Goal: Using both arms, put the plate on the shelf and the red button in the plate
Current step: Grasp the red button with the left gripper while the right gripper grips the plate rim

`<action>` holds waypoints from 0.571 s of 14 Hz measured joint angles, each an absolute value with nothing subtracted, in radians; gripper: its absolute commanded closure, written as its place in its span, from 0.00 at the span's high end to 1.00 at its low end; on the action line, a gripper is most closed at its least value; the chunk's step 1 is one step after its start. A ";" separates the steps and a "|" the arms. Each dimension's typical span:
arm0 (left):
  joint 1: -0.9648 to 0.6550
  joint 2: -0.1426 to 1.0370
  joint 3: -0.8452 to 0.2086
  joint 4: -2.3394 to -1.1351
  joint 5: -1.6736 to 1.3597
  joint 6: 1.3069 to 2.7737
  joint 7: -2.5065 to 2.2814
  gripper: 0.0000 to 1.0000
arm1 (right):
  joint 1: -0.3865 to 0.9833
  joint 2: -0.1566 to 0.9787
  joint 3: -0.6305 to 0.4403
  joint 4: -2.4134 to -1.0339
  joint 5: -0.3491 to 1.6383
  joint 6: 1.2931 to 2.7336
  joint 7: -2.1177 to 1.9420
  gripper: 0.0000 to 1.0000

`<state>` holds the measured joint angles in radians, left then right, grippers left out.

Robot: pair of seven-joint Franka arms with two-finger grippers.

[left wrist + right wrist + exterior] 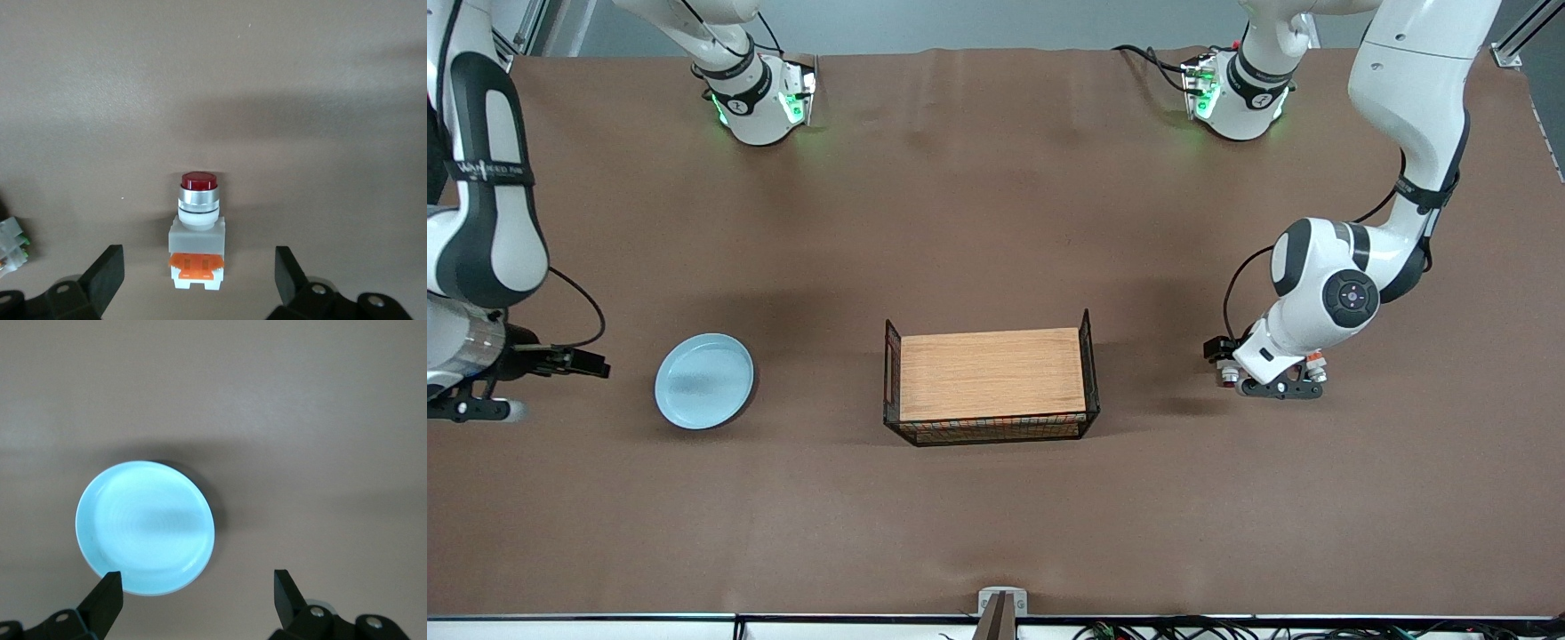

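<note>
You have nothing placed yet: the left gripper stands wide open, empty, low astride the red button near the table's left-arm edge, and the right gripper, likewise open, seemingly hovers by the plate near the right-arm edge.

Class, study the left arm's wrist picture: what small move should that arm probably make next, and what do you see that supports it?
Probably ease the left gripper a little lower, then close. Its fingers stand open on either side of the red button, which lies on the table, not yet touched. The right gripper, also open, hovers by the plate.
</note>
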<state>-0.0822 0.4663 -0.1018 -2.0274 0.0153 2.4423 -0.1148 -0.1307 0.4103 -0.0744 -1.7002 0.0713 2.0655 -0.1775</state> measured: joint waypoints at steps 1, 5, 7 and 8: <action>-0.082 0.473 -0.102 -2.028 0.021 2.446 -0.115 0.99 | -0.131 0.417 -0.075 -1.735 0.080 2.128 -0.177 1.00; -0.082 0.509 -0.102 -2.029 0.026 2.486 -0.115 0.97 | -0.132 0.452 -0.075 -1.881 0.110 2.368 -0.177 1.00; -0.082 0.517 -0.102 -2.028 0.026 2.492 -0.115 0.90 | -0.132 0.490 -0.075 -1.899 0.133 2.427 -0.177 1.00; -0.082 0.518 -0.102 -2.028 0.026 2.492 -0.115 0.85 | -0.132 0.510 -0.074 -1.901 0.148 2.446 -0.177 1.00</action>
